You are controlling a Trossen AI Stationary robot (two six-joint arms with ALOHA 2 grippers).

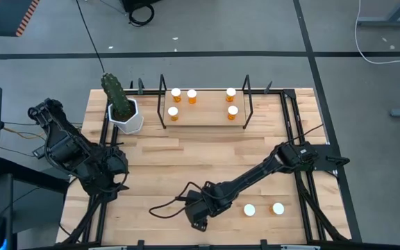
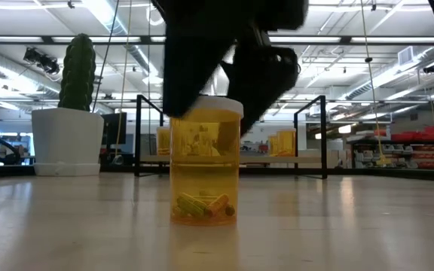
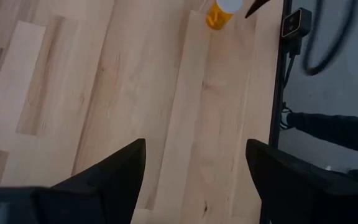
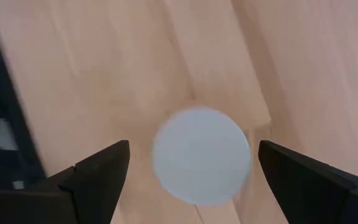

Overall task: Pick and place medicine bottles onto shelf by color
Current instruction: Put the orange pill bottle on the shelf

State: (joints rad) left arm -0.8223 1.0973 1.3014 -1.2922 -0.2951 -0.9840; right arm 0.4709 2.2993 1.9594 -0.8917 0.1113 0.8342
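An amber medicine bottle (image 2: 206, 162) with a white cap (image 4: 201, 154) stands upright on the table near its near edge. My right gripper (image 4: 193, 149) hangs open just above it, pointing down, one finger on each side of the cap without touching it. In the high view the right gripper (image 1: 198, 215) hides this bottle. Two more bottles (image 1: 249, 209) (image 1: 278, 207) stand to its right. Several bottles stand on the shelf (image 1: 203, 119) at the far side. My left gripper (image 1: 117, 182) waits open at the table's left, over bare wood (image 3: 194, 146).
A white pot with a cactus (image 1: 126, 111) stands left of the shelf, also in the low view (image 2: 66, 139). The shelf's black wire uprights (image 1: 247, 101) rise at both ends. A black cable (image 1: 169, 205) on my right arm loops in the air left of the right gripper. Bare wood lies in the middle.
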